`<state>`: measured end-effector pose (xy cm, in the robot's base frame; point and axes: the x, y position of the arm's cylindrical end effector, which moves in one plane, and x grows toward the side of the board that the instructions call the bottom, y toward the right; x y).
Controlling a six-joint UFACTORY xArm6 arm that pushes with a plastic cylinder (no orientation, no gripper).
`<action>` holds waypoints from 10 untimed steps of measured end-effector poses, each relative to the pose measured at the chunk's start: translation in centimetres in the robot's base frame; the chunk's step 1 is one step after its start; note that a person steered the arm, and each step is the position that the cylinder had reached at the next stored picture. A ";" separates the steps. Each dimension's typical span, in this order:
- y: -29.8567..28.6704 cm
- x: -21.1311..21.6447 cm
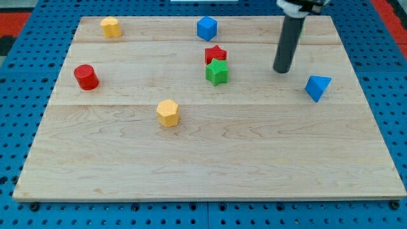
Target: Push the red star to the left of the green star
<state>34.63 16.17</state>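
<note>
Red star (pixel 215 54): sits on the wooden surface (pixel 267 159), toward the view's top and a little right of centre, touching the green star on its upper side.
Green star (pixel 217 72): just below the red star, pressed against it.
Progress: not done as I judge it; the red star lies above the green star, not on its left. It has yet to be brought round to the view's left and down level with the green star.
My tip (pixel 282 70): to the view's right of both stars, clear of them, touching no block.
Claw: none on this rig; the arm ends in a plain dark rod that holds nothing.
Likely need: a push on the red star alone, so the green one stays put.
Nearby blocks: blue cube (pixel 206 28) above the stars, blue wedge-like block (pixel 317 87) right of my tip.
Farther blocks: yellow hexagonal block (pixel 168 112), red cylinder (pixel 85 76), another yellow block (pixel 110 27) at the view's top left.
</note>
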 end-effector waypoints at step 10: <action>-19.3 -3.1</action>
<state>31.51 -3.17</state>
